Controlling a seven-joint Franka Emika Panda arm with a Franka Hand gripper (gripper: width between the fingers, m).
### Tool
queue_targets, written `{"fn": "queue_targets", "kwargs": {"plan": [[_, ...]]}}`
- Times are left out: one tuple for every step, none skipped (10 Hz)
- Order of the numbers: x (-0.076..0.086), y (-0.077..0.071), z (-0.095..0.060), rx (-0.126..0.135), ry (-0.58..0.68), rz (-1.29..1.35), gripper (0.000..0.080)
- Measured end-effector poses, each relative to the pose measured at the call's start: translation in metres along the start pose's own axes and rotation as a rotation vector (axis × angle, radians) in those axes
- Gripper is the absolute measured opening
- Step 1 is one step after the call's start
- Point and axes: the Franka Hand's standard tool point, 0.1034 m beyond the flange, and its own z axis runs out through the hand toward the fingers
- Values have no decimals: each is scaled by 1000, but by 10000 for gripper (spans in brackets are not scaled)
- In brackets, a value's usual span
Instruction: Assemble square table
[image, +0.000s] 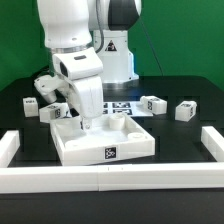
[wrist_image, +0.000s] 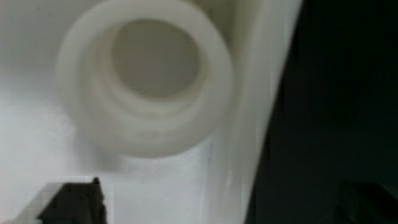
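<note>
White border wall (image: 100, 182) runs along counter (image: 172, 128) front edge. Just behind it, square slab (image: 125, 138) lies flat, tag facing front. Pincer (image: 89, 121) hovers low over slab beside a round corner socket (wrist_image: 151, 80), jaws spread wide, holding nothing. Block legs (image: 150, 103) lie loose twd counter's back edge, apart from slab. Est. progress: early. No leg seen fitted, so all 4 legs left to mount.

There is one large white square plastic slab (image: 75, 148), one flat marker board (image: 121, 105) and one long white low border wall (image: 110, 180). Small white tagged block legs number four, counted from the exterior view's left: first leg (image: 32, 103), second leg (image: 56, 111), third leg (image: 150, 103), fourth leg (image: 185, 110). The wrist view shows one round socket (wrist_image: 151, 80).
</note>
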Motion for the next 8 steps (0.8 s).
{"fn": "queue_targets", "kwargs": {"plan": [[0, 0, 0, 1, 0, 0, 560], [0, -1, 1, 2, 0, 1, 390], [-1, -1, 1, 3, 0, 2, 390], [-1, -1, 1, 5, -2, -3, 217], [-1, -2, 2, 6, -3, -3, 217], [-1, -1, 1, 4, -4, 1, 57], [-2, -1, 1, 4, -5, 2, 57], [-2, -1, 1, 4, -5, 2, 57]]}}
